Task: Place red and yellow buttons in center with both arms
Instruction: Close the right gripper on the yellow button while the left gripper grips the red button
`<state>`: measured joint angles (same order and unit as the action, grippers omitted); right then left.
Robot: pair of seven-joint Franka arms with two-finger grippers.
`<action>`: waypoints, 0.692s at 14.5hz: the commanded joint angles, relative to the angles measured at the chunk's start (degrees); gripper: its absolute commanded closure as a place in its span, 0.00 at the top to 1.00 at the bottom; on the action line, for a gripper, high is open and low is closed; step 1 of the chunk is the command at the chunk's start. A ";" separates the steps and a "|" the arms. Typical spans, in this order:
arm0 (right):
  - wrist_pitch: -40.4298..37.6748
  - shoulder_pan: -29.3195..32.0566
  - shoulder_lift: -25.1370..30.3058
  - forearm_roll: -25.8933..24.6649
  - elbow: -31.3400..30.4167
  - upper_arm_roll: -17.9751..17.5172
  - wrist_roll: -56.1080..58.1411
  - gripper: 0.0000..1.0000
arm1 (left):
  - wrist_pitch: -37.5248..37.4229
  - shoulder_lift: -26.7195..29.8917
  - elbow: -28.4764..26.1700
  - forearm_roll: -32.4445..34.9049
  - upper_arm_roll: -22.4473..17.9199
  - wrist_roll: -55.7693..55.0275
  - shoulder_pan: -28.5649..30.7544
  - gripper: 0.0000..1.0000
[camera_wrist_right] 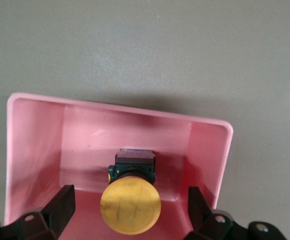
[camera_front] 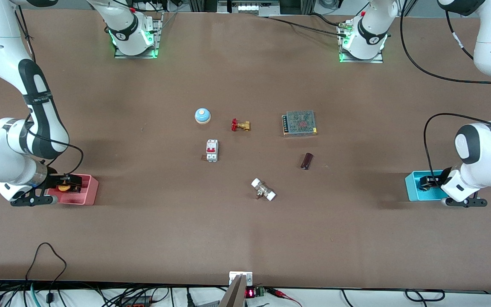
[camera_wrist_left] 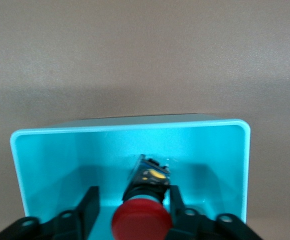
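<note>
Inside tray walls (camera_wrist_right: 212, 150); spread end effectors (camera_wrist_right: 130, 205)

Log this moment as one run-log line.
left pincer: open around red button in cyan tray | right pincer: open around yellow button in pink tray

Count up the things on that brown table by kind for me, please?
Mushroom pushbuttons: 2, red-capped, yellow-capped
Rectangular plastic trays: 2, cyan, pink
Brass valves or fittings: 2
Blue dome bell: 1
White circuit breaker: 1
Metal mesh-topped box: 1
Dark cylinder: 1
Total: 10
</note>
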<state>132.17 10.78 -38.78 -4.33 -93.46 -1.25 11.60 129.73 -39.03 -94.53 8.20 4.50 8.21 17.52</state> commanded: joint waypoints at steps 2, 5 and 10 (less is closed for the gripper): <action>0.98 0.99 -0.16 -0.68 -0.50 -1.13 0.26 0.87 | 0.44 0.53 -0.48 -0.20 0.78 1.19 0.67 0.47; 0.98 1.08 -0.07 -0.59 -0.32 -1.13 0.35 0.78 | 0.18 0.01 -0.31 -0.82 0.78 1.19 0.67 0.27; 1.95 1.08 -0.16 -0.42 -0.32 -1.13 -0.09 0.78 | -0.53 1.76 0.66 -0.82 0.78 1.02 0.40 0.15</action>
<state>133.22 10.91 -38.91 -4.33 -93.61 -1.33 11.59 129.86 -38.90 -94.29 8.03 4.77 8.24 17.52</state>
